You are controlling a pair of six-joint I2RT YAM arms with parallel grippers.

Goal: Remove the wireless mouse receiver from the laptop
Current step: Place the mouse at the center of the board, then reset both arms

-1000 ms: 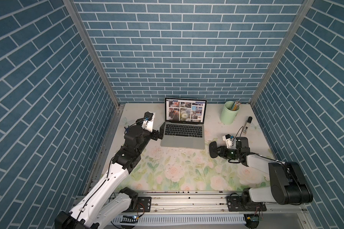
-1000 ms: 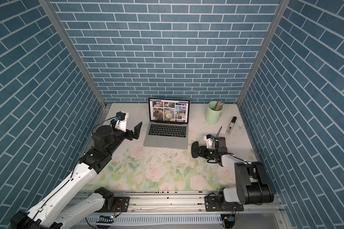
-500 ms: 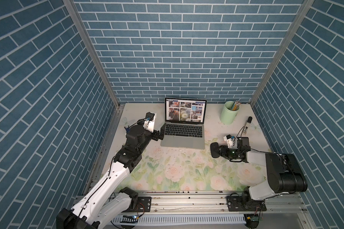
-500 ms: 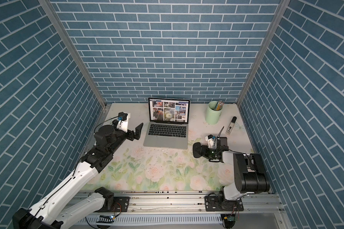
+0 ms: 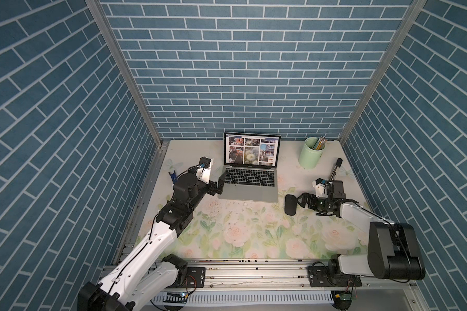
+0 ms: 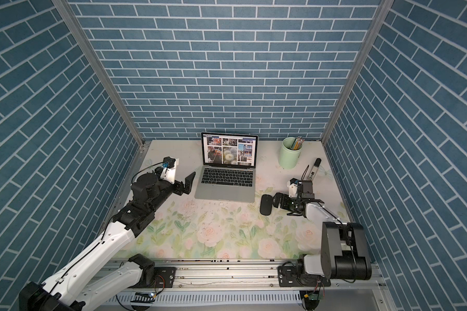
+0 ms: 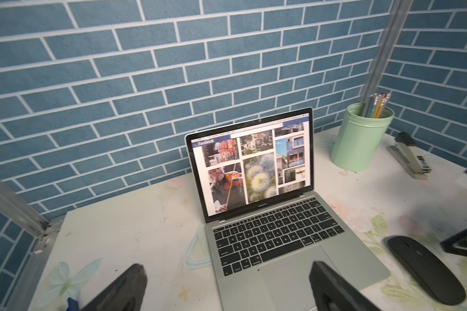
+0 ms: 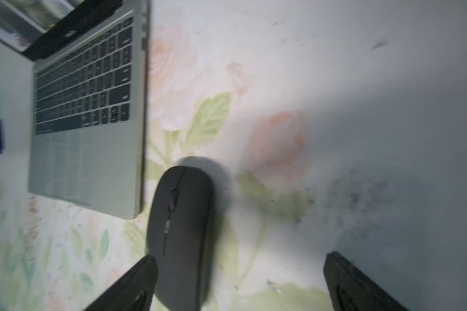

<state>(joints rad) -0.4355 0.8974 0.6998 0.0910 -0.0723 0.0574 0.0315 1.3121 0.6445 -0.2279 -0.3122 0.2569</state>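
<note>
The floral table mat carries an open silver laptop at back centre, its screen showing a photo grid. The left gripper hovers at the laptop's front left corner, jaws spread wide and holding nothing. The right gripper is also spread wide. One of its fingers is just beside the black mouse, which lies ungripped on the mat. A mint-green cup holds pencils. A stapler lies nearby. The wireless mouse receiver is too small to make out.
</note>
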